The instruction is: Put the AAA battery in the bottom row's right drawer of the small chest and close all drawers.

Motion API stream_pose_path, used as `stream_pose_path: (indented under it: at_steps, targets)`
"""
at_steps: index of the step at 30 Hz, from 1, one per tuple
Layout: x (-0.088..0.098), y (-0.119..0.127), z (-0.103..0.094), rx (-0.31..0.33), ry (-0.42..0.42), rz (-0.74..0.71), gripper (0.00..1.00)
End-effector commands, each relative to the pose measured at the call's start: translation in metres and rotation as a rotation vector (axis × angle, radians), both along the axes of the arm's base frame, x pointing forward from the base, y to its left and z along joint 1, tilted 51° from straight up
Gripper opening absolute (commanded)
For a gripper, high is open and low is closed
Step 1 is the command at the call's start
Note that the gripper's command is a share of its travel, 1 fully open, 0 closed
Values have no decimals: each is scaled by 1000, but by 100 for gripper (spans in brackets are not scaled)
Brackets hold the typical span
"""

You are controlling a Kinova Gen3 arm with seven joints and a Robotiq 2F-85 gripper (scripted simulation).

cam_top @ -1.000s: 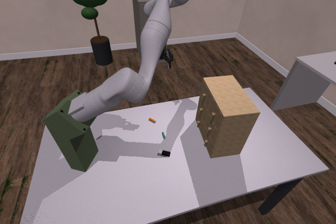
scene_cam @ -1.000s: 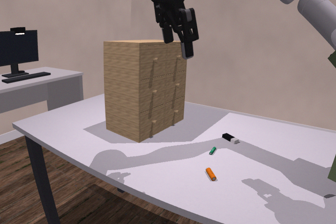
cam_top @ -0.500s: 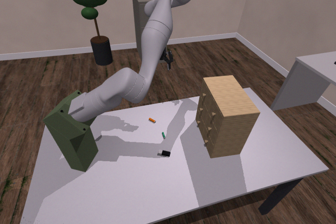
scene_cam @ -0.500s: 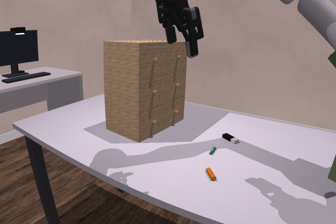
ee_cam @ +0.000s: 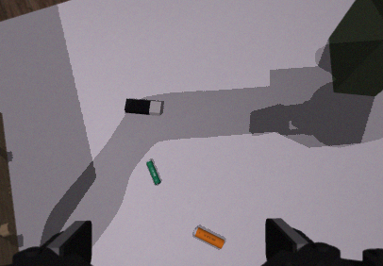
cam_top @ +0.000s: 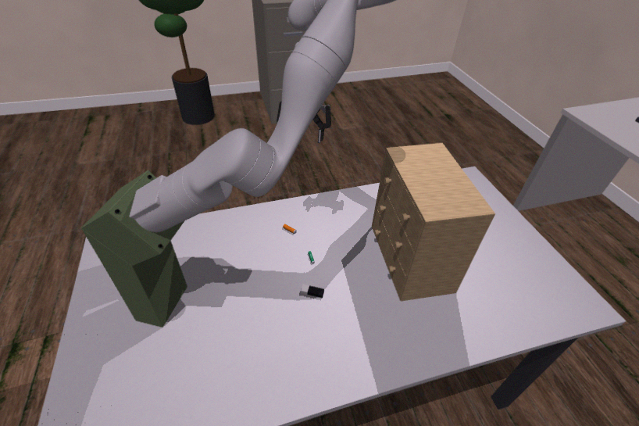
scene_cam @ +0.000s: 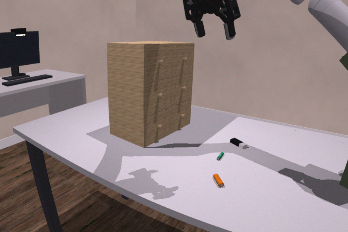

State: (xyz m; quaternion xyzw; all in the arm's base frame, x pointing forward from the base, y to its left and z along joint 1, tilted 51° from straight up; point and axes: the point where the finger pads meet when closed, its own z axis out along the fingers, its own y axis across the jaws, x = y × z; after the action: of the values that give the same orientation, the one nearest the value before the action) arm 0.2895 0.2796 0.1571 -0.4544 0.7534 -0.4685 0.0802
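I have the claw (cam_top: 301, 130) (scene_cam: 215, 33) (ee_cam: 179, 239) released and raised, its spread fingers leaving room to straddle a cell. The green battery (cam_top: 311, 256) (scene_cam: 220, 156) (ee_cam: 154, 172), by size my AAA, lies between the orange battery (cam_top: 289, 229) (scene_cam: 218, 180) (ee_cam: 209, 238) and the black-and-white stick (cam_top: 313, 291) (scene_cam: 238, 143) (ee_cam: 143, 107), left of the shut bottom-right drawer (cam_top: 397, 276) (scene_cam: 177, 119) in the top view.

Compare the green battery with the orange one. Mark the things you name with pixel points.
The green battery (cam_top: 310, 256) (scene_cam: 220, 156) (ee_cam: 153, 172) is smaller and slimmer; the orange battery (cam_top: 289, 228) (scene_cam: 218, 180) (ee_cam: 209, 238) is longer and thicker. The green battery lies nearer the black-and-white stick (cam_top: 312, 291) (scene_cam: 238, 143) (ee_cam: 143, 107), the orange battery farther from it. They point in different directions. Both are cylinders lying on their sides on the table (cam_top: 248, 359) (scene_cam: 266, 193) (ee_cam: 226, 39), outside the open claw (scene_cam: 214, 38).
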Motion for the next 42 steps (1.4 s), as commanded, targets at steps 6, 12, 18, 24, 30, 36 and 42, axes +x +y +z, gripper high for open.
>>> stream_pose_path:
  at_steps: [6, 12, 18, 24, 30, 36, 42]
  targets:
    - [-42, -68, 57, 50, 154, 157, 100]
    - [-57, -109, 75, 43, 193, 267, 100]
    - [-68, -165, 93, 13, 195, 411, 100]
    - [-68, -202, 101, -22, 168, 497, 100]
    - [-67, -215, 104, -36, 156, 523, 100]
    - [-67, -219, 104, -41, 151, 531, 100]
    - [-67, -219, 104, -41, 151, 531, 100]
